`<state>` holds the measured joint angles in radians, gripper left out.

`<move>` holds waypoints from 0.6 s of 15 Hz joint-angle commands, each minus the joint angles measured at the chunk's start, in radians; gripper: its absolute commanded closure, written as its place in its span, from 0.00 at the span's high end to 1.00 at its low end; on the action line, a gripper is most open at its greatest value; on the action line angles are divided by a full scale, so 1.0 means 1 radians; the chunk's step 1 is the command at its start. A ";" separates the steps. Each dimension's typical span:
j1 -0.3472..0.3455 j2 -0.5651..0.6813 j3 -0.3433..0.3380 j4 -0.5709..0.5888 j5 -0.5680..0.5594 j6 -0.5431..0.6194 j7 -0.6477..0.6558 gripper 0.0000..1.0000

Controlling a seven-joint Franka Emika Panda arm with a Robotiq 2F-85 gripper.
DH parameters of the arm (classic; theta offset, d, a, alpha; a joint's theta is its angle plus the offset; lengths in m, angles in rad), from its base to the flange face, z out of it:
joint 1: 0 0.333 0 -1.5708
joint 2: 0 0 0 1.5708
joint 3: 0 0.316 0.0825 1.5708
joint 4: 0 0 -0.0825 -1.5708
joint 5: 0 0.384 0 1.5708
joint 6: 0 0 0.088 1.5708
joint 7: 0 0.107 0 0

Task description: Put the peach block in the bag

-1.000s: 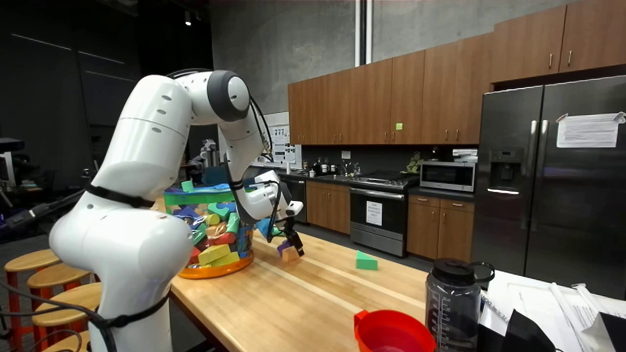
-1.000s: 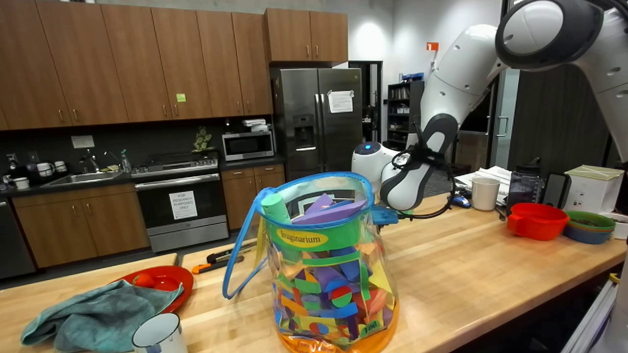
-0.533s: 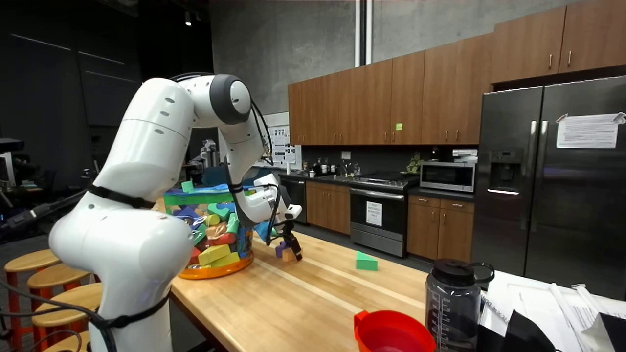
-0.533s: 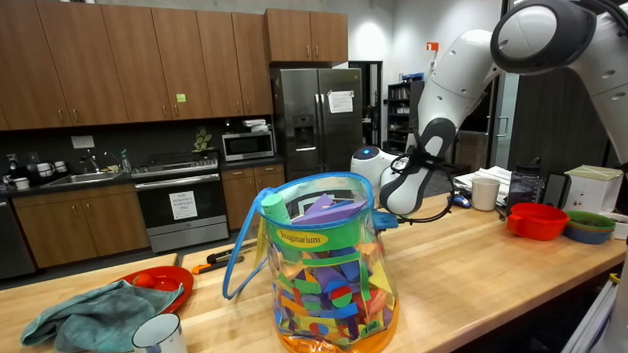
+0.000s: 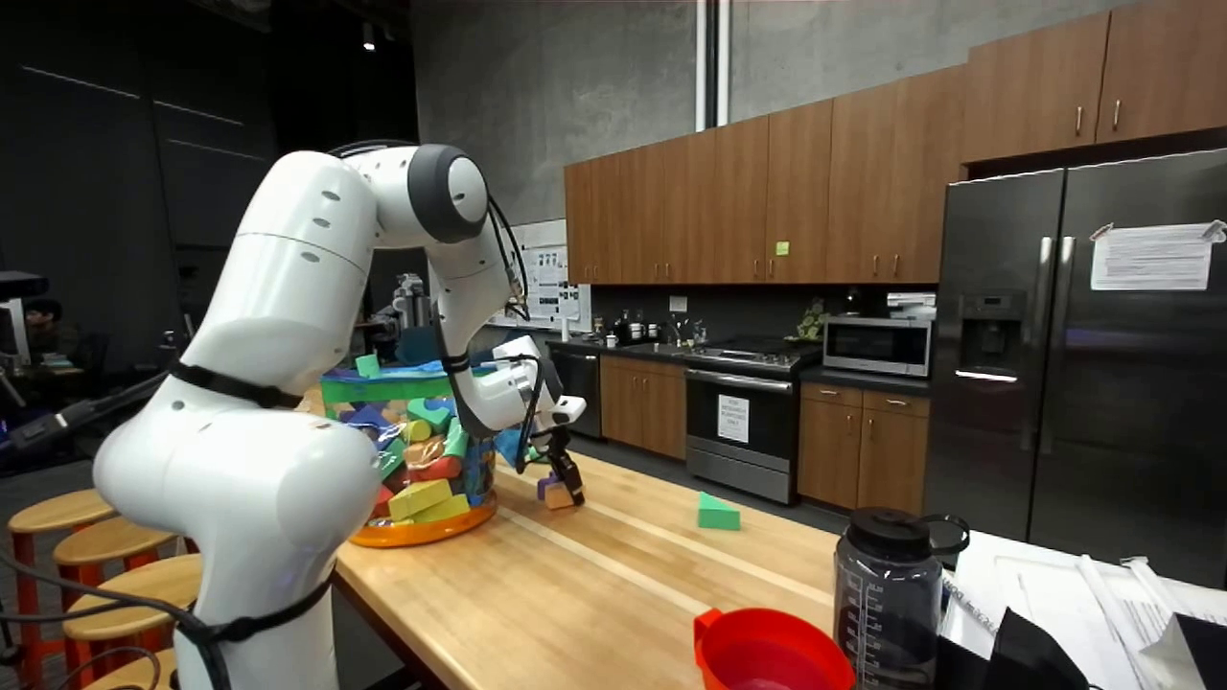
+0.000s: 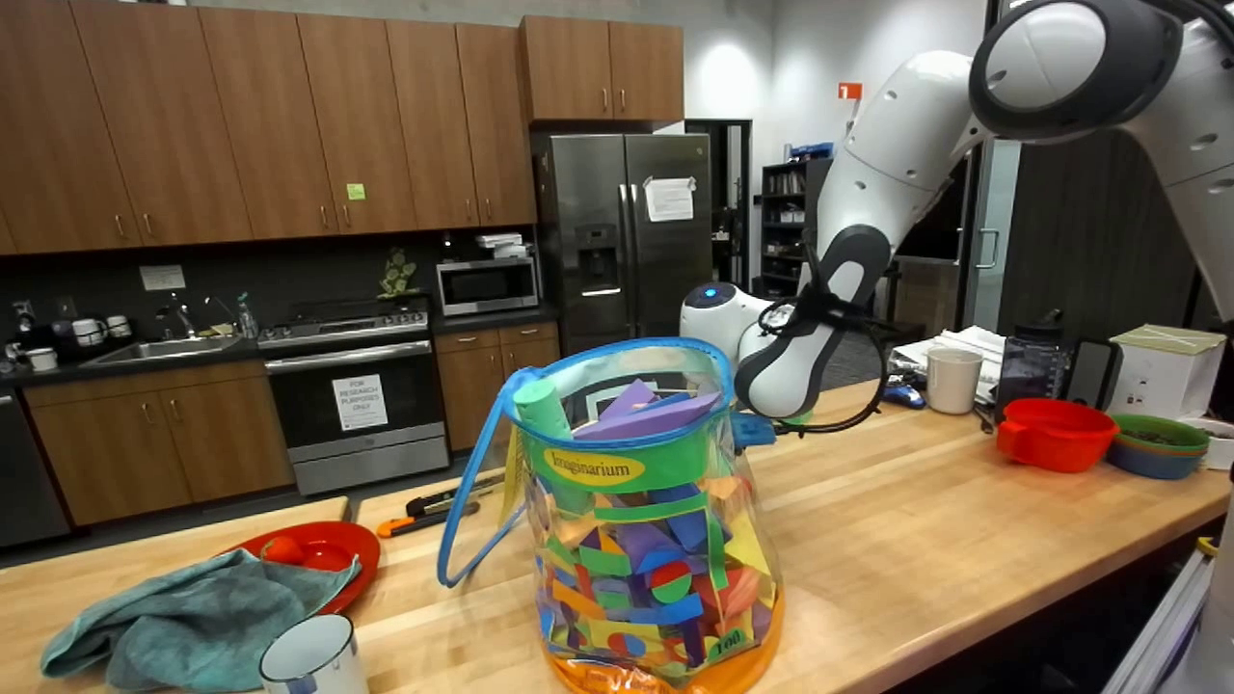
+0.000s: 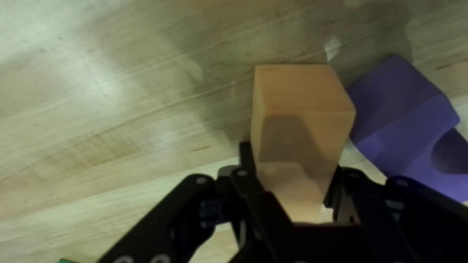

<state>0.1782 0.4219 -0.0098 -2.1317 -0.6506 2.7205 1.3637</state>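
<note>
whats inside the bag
The bag holds blocks of many colours, with a green block and purple blocks showing at its top. What lies in the middle is covered by the outer blocks.

A teal towel (image 6: 193, 622) overlaps a red plate (image 6: 339, 551) on the counter (image 6: 434, 636); a red bowl (image 5: 776, 637) sits near a black-lidded bottle (image 5: 887, 604), well apart from a green block (image 5: 719, 515)

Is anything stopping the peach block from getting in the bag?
Yes, the side of the bag. The peach block is low and outside, so it probably must go up over the blue rim, where a green block pokes up. A purple block also sits close beside the peach block.
</note>
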 commanded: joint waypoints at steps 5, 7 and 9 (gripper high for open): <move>0.052 -0.166 -0.025 0.016 0.151 -0.056 -0.148 0.16; 0.054 -0.202 -0.034 0.046 0.137 -0.019 -0.131 0.16; 0.042 -0.241 -0.032 0.082 0.141 0.017 -0.128 0.16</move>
<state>0.2169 0.2510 -0.0264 -2.0677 -0.5238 2.7053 1.2429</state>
